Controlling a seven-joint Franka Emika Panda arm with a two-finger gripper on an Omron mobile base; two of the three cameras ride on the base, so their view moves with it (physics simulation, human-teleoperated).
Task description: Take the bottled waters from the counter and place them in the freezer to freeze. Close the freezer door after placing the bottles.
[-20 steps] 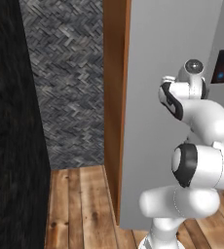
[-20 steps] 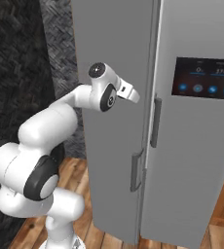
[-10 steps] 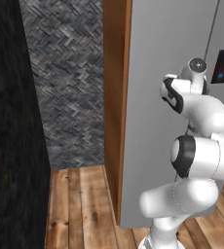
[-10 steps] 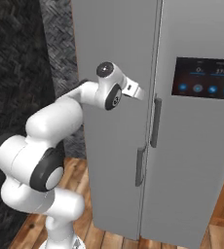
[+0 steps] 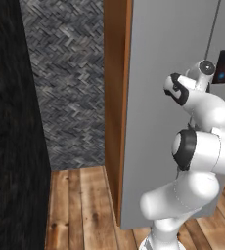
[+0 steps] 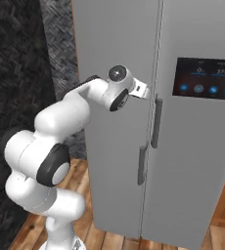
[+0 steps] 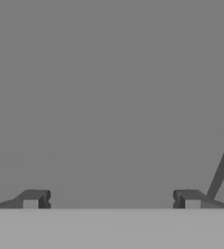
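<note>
Right base view: freezer door [image 6: 117,161], a plain flat grey steel panel, stands closed at the centre of the frame, so no interior, shelves or bins are visible. Its grey bar handle [image 6: 142,165] sits at about 6 o'clock from the gripper [image 6: 143,91]. The neighbouring door carries a dark touchscreen [image 6: 206,78] at 3 o'clock with small blue icons; its writing is too small to read. Hand view: both finger tips [image 7: 33,199] are spread wide apart with nothing between them, facing bare grey steel. Left base view: the same grey panel [image 5: 158,73] stands beside a brown wooden side panel [image 5: 115,97].
</note>
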